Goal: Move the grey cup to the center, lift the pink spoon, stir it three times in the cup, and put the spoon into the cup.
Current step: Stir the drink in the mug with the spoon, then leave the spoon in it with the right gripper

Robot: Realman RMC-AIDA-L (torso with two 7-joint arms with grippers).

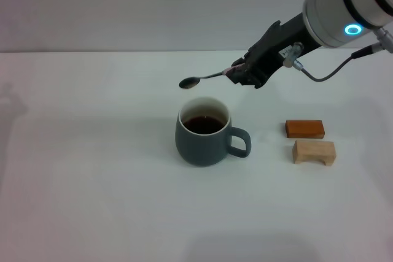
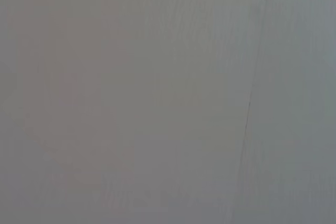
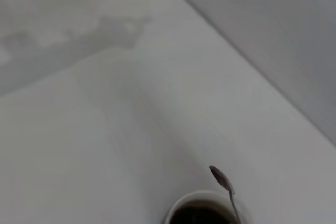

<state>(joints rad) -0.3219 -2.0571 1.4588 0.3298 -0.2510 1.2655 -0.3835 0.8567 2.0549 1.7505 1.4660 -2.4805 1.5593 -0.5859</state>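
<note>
Right hand (image 1: 241,73), slim pink spoon (image 1: 202,80)

Right arm at work, reaching in from the upper right

The right gripper (image 1: 241,73) hangs above the table, fingers clamped on the pink spoon (image 1: 199,80); the left arm is out of sight.

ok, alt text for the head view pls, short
The right tool holds the pink spoon in the air, its bowl above the far rim of the grey cup of dark liquid on the white table. An orange block and a tan block lie beyond the cup's handle.
</note>
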